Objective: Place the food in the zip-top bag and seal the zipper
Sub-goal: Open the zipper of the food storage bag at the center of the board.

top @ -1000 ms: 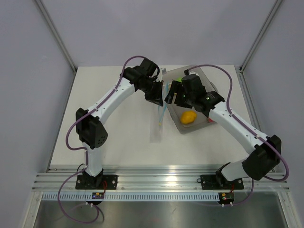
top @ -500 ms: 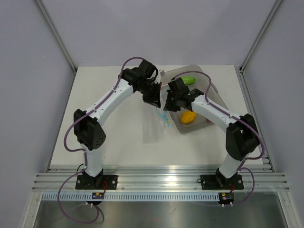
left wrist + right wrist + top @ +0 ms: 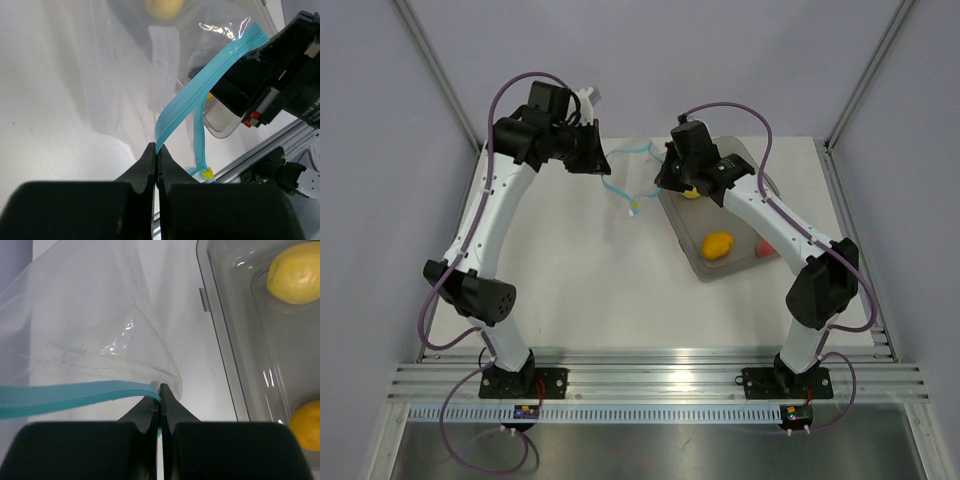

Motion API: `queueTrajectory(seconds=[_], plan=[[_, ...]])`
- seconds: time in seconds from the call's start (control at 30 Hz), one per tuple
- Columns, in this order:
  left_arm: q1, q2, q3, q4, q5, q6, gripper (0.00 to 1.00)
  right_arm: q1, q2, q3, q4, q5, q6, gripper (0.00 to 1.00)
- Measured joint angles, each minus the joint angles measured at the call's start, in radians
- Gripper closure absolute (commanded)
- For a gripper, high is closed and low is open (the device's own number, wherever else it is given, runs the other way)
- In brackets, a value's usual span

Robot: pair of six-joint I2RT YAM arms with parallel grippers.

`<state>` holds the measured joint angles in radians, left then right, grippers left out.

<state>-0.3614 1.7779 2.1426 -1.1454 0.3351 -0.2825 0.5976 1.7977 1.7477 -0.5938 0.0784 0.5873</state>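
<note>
The zip-top bag (image 3: pixel 638 170) hangs in the air, stretched between my two grippers over the far middle of the table. My left gripper (image 3: pixel 608 165) is shut on one side of its open blue zipper (image 3: pixel 200 85), jaws pressed together at the strip (image 3: pixel 157 150). My right gripper (image 3: pixel 160 390) is shut on the other side of the zipper (image 3: pixel 75 395), next to the tray's left wall. The food lies in the grey tray (image 3: pixel 735 268): a yellow lemon (image 3: pixel 295 272), an orange-yellow one (image 3: pixel 718 245) and a red one (image 3: pixel 765 248), partly hidden by my right arm.
A small yellow slider tab (image 3: pixel 207 173) dangles at the loose end of the zipper. The tray's wall (image 3: pixel 220 340) runs close to the right gripper's right side. Metal frame posts stand at the table's far corners.
The right gripper has shut on the zipper's edge. Both arms have lifted the bag off the table toward the far side, and the left arm has swung up and to the left.
</note>
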Motion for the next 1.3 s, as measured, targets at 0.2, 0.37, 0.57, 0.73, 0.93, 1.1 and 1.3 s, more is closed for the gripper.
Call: queueTrajectory(seconds=[0.2,0.37,0.57,0.73,0.93,1.1,1.3], plan=[[-0.008,-0.148,-0.185,0.051,0.002,0.018,1.0,0.002,0.004,-0.005,-0.001,0.031,-0.024,1.0],[-0.008,-0.114,-0.393,0.103,0.002,0.018,1.0,0.003,0.032,-0.111,-0.001,0.03,-0.031,1.0],[-0.029,-0.041,-0.451,0.14,0.017,-0.01,1.0,0.003,0.051,-0.155,-0.014,0.027,-0.031,1.0],[-0.06,-0.039,-0.452,0.178,0.04,-0.031,0.74,0.003,0.051,-0.159,0.0,0.027,-0.028,1.0],[-0.061,-0.04,-0.513,0.223,0.048,-0.075,0.81,0.003,0.051,-0.195,0.028,0.017,-0.004,1.0],[-0.06,-0.04,-0.517,0.239,0.057,-0.093,1.0,0.003,0.047,-0.219,0.04,0.006,0.006,1.0],[-0.061,-0.039,-0.517,0.254,0.063,-0.1,0.81,0.003,0.029,-0.244,0.051,0.004,0.009,1.0]])
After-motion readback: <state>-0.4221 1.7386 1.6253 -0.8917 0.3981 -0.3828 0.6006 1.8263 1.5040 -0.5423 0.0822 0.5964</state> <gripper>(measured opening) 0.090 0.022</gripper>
